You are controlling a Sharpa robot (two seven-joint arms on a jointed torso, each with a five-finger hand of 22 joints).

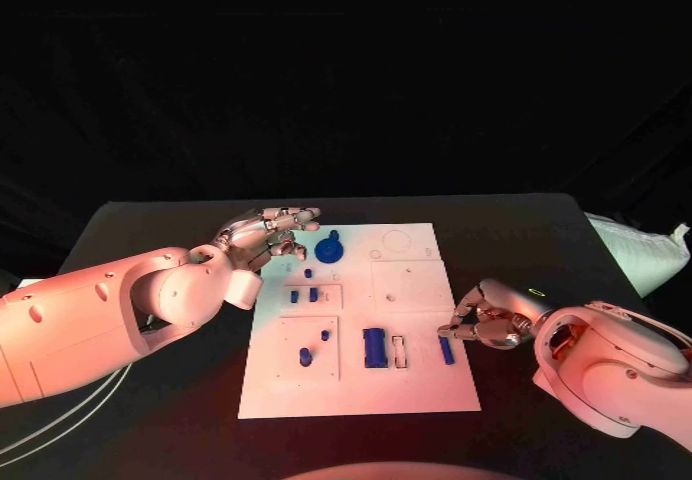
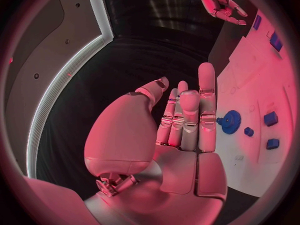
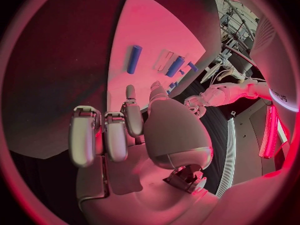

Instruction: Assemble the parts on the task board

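The task board [image 1: 411, 390] lies flat in the middle of the black table [image 1: 159, 220]. On it lie the blue parts: a round gear-like piece [image 1: 329, 249] near the far left corner, small pegs [image 1: 304, 295] in a recessed panel just below it, a wide block [image 1: 375, 347] and a slim bar [image 1: 446, 349] toward the near right.

The left hand [image 1: 268, 236] hovers at the board's far left edge, just beside the gear-like piece, fingers stretched out straight and close together, holding nothing.

The right hand [image 1: 483, 318] sits at the board's right edge, near the slim bar, fingers curled loosely and apart, empty.

A pale padded object [image 1: 635, 250] rests at the table's far right edge.
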